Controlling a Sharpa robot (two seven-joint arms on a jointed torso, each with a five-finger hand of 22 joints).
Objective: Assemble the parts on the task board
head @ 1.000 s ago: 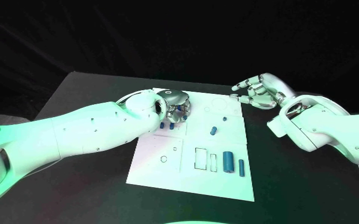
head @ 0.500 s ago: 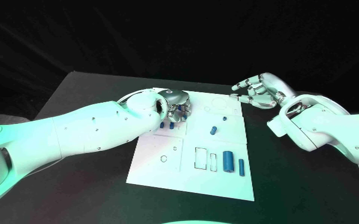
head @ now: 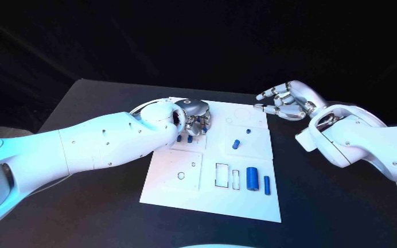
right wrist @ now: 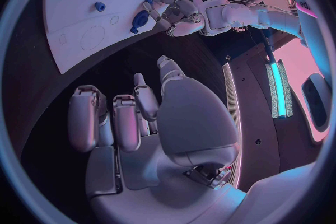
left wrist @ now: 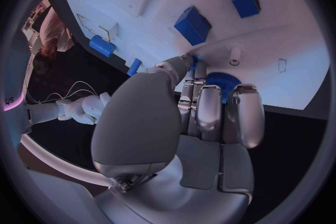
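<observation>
Nothing much has moved since a second ago, the left robot hand (head: 195, 119) is still parked over the far left part of the task board (head: 178, 193) and the right robot hand (head: 284, 101) still hangs above the dark surface (head: 99, 96) just off the board's far right corner. Left wrist view shows the left fingers (left wrist: 210, 106) pinching a small blue piece beside a round ribbed blue part (left wrist: 224, 79), fingertips down at the white plate. Right one holds nothing, fingers loosely bent and apart. Two blue blocks (left wrist: 192, 25) sit on the board just past the left hand, a small blue piece (head: 237, 143) lies near the middle, and a fat blue cylinder (head: 251, 178) with a thinner blue pin (head: 266, 185) beside it lies at the near right
</observation>
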